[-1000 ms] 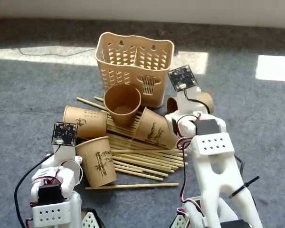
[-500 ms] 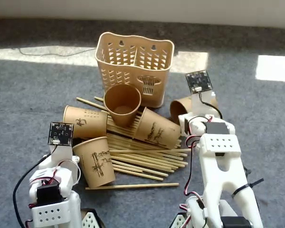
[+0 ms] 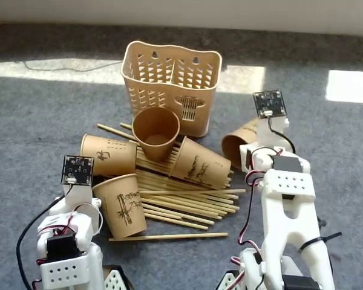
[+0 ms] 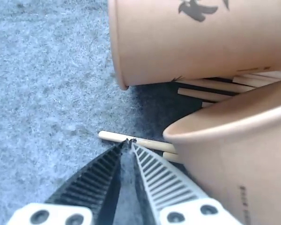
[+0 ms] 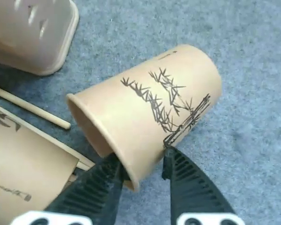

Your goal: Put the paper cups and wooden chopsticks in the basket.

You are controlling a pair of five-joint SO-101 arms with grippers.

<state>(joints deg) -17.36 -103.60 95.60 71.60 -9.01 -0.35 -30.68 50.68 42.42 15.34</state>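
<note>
Paper cups lie scattered on the grey tabletop (image 3: 42,121) in front of the basket (image 3: 163,90), which stands upright at the far side. The right cup (image 3: 237,142) lies tilted on its side to the right of the pile, just beside the basket's right corner, mouth towards the arms. The right end effector (image 5: 141,157) is closing around its rim: one finger sits at the mouth, the other is at the outer wall by the bamboo print.

The upright cup (image 3: 155,132) stands on the chopsticks (image 3: 181,202), close to the basket's front wall. The middle cup (image 3: 196,163) lies on its side just right of it, resting on the chopsticks. The left cup (image 3: 109,154) lies on its side, its mouth pointing left. The near cup (image 3: 124,205) leans at the pile's left edge, right beside the left arm. A single chopstick (image 3: 169,236) lies apart from the bundle, nearest the arms.

The left end effector (image 4: 130,144) is clenched, its tips meeting low over the tabletop at the end of one stick (image 4: 112,137) that pokes out from under the near cup. I cannot tell whether the tips touch that stick.
</note>
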